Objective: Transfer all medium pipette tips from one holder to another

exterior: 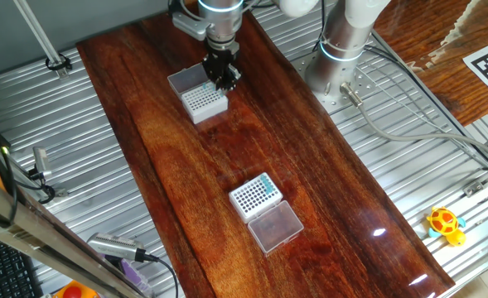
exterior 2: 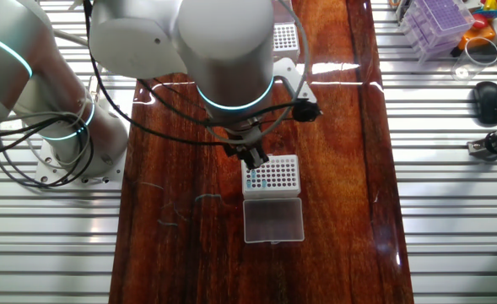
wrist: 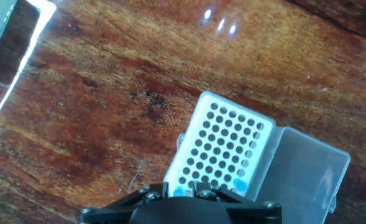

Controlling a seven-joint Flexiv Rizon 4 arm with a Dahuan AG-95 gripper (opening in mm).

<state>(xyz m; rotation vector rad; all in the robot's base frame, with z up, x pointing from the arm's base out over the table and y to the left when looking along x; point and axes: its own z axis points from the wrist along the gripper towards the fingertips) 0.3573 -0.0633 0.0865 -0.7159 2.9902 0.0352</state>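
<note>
The white rack with bold dark holes (wrist: 229,146) lies under my gripper (wrist: 181,186), its clear lid (wrist: 307,174) folded open beside it. Two teal medium pipette tips sit at its near edge: one (wrist: 238,185) off to the right, and one (wrist: 180,190) between my jaws, which stand narrowly apart. Whether they press on it does not show. From the fixed views the gripper (exterior: 224,77) (exterior 2: 253,159) hangs low over this rack (exterior: 204,103) (exterior 2: 273,176). The fine-dotted rack (exterior: 253,199) (exterior 2: 284,36), with a frosted lid (exterior: 275,226), holds several teal tips (exterior: 266,184).
The arm's base (exterior: 343,50) (exterior 2: 62,143) stands on the ribbed metal beside the wooden board. A yellow toy (exterior: 445,223), a purple box (exterior 2: 438,21), a computer mouse (exterior 2: 487,100) and a pen-like tool (exterior: 115,246) lie off the board.
</note>
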